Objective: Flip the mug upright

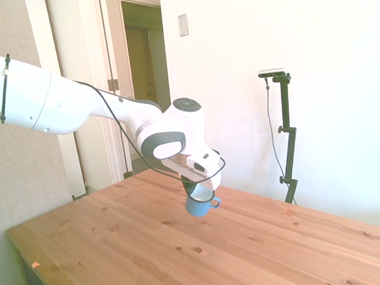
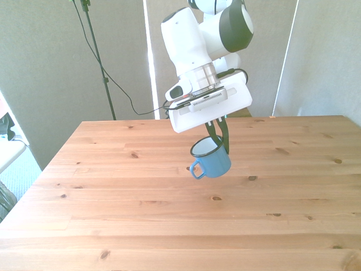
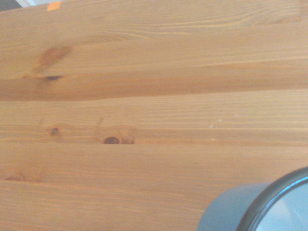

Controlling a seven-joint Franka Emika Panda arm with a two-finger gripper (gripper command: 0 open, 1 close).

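At the front view's centre, the gripper (image 2: 219, 137) pinches the blue mug (image 2: 211, 158) by its rim above the table (image 2: 113, 214); lower it level before releasing.

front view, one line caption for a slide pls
Claw pinching the rim of a blue mug, held tilted above the wooden table, handle toward the front view's left.

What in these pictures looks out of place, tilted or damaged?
Only the mug stands out: the gripper holds it by the rim above the table, tilted, with its handle toward the front view's left. No spill or damage shows.
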